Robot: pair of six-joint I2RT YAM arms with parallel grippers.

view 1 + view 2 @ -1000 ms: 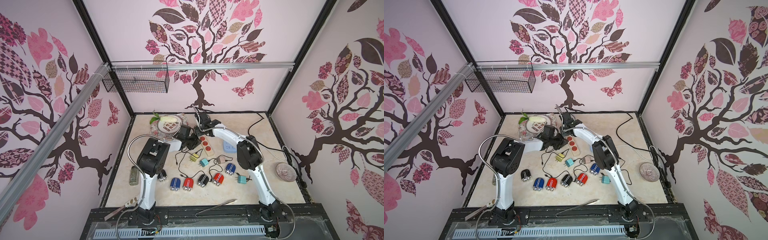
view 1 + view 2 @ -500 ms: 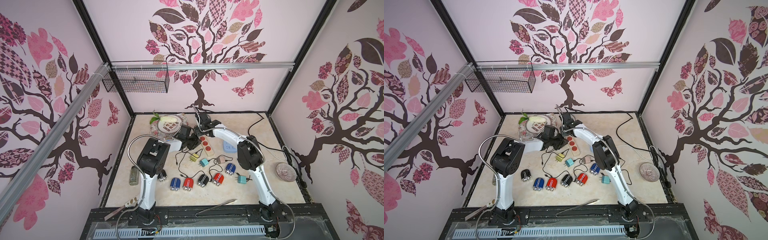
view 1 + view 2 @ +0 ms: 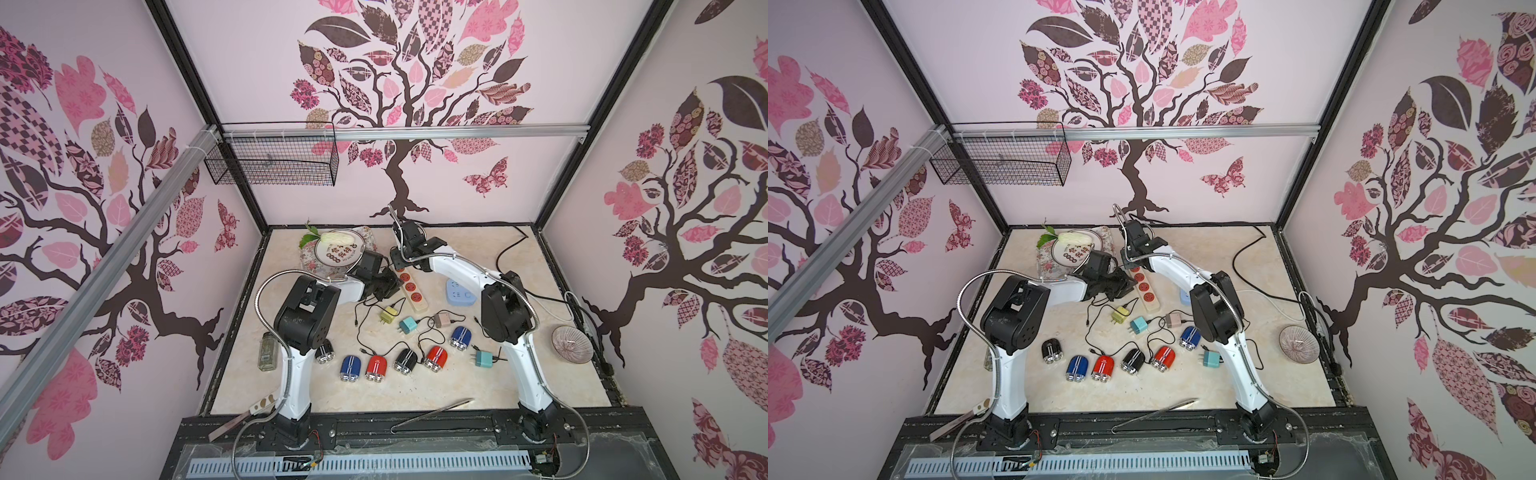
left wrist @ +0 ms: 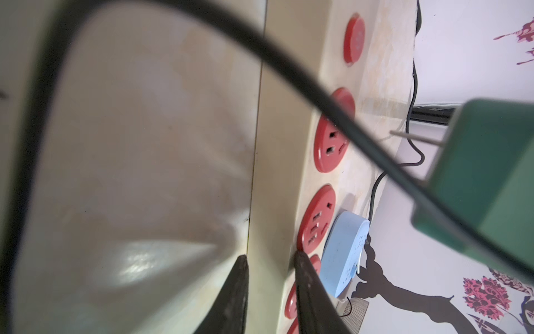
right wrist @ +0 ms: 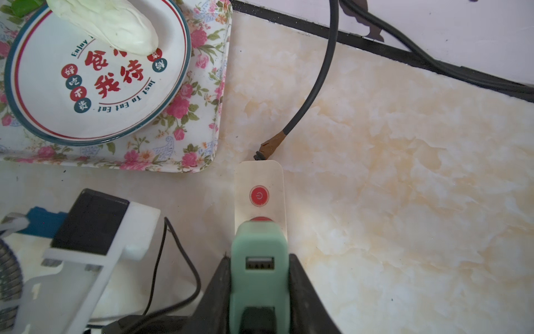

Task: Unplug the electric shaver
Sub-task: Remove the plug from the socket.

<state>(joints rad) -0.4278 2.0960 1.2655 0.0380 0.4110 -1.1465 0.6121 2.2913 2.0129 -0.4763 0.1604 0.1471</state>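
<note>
The left gripper [image 4: 271,260] sits low at the near long edge of the power strip [image 4: 283,138]. Its jaws, shut a second ago, now stand a narrow gap apart and hold nothing. Only the strip's side wall shows between the fingertips [image 4: 241,277], and I cannot tell whether they touch it. I read this as the bracing hand letting go because the pull is over.

Just beyond them, the red socket [image 4: 331,144] shows its slots bare. The black cable [image 4: 289,69] sweeps across in front of it to the green adapter [image 4: 476,173], which hangs clear of the strip with its metal prongs [image 4: 416,137] out in open air.

Further right, in the right wrist view, the right gripper [image 5: 260,269] has its jaws clamped on both flanks of that adapter, unchanged over the last second. It holds the adapter above the strip's switch end.

In both top views the left arm sits where it did and the right has shifted slightly, the two meeting over the strip at the back of the tabletop [image 3: 478,386].

The shavers [image 3: 376,368] lie in a row near the front. Which one this lead feeds I cannot trace.

The plug looks out, so the task seems nearly done. What remains is setting the adapter down.
</note>
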